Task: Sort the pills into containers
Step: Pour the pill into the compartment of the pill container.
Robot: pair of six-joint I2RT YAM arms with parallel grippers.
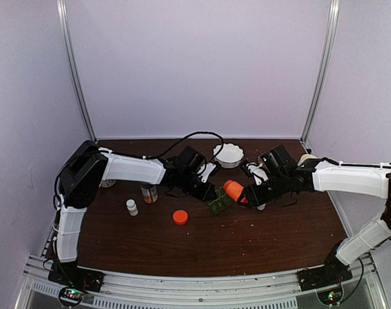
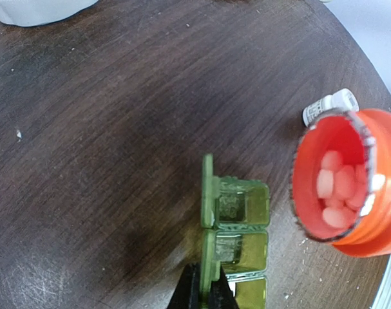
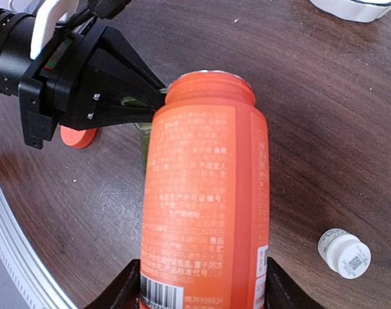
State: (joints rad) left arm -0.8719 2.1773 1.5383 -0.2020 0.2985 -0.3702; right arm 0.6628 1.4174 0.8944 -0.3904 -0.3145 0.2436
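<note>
Left wrist: left claw (image 2: 205,284) pinches green pill box (image 2: 241,219) by its lid (image 2: 208,193).

Orange bottle (image 3: 205,193) with pale print and a barcode in the black right claw (image 3: 201,293), whitish pills (image 2: 337,190) inside, clear green box (image 2: 240,222) in the left claw (image 2: 206,293), dark brown grained table (image 2: 105,129)

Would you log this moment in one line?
left hand shut on green pill box; right hand holding orange bottle tilted beside it; pills inside bottle
</note>
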